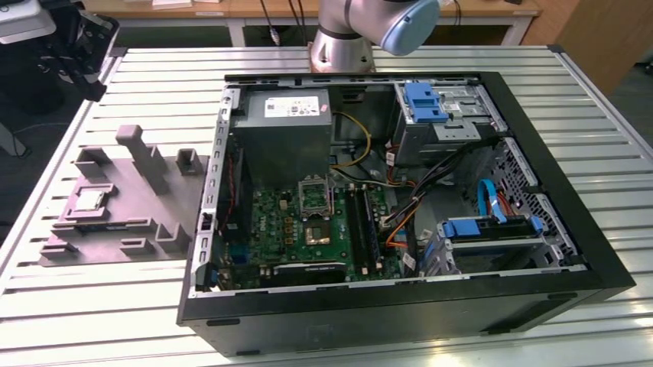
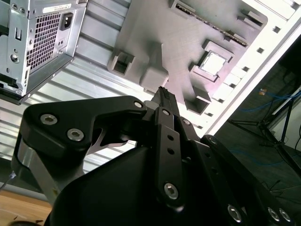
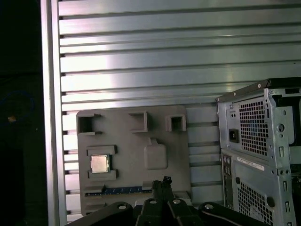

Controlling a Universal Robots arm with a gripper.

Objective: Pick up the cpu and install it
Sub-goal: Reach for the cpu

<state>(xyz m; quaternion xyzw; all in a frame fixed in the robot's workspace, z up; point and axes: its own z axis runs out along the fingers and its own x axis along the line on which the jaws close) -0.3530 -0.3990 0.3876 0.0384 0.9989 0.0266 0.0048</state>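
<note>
Black linkage plates of the claw (image 2: 163,92) lie closest to the lens in both wrist views. Its 2 fingers are pressed together at the tips, with nothing pinched between them.

**Task item.** The cpu (image 3: 99,163) is a small, pale, silvery square. It lies flat in 1 square recess of the grey tray (image 3: 127,146), framed by low raised walls. In the exterior view the cpu sits toward the exterior view's left side of the tray.

**Position relative to the claw.** The claw hangs well above the tray and is well apart from the cpu, with no contact. In the first wrist view its tips line up with the tray edge beside the long slot, close to the raised rounded block (image 3: 155,157), and not with the cpu recess. The cpu lies off the claw's axis.

**Surroundings.** The tray rests on the ribbed aluminium worktop (image 3: 141,70), just beside the open computer case (image 1: 408,306), on the exterior view's left. Inside the case, the green circuit board (image 1: 275,222) carries the square metal-framed socket (image 1: 314,191). The arm's base (image 1: 342,46) stands behind the case.

**Progress.** Judged from these views, 0 of 2 steps are complete:
1. Pick-up is not yet done, because the cpu is seated in its tray recess, ungripped.
2. Installation is not yet done, because the cpu is outside the case and well apart from the socket.
</note>
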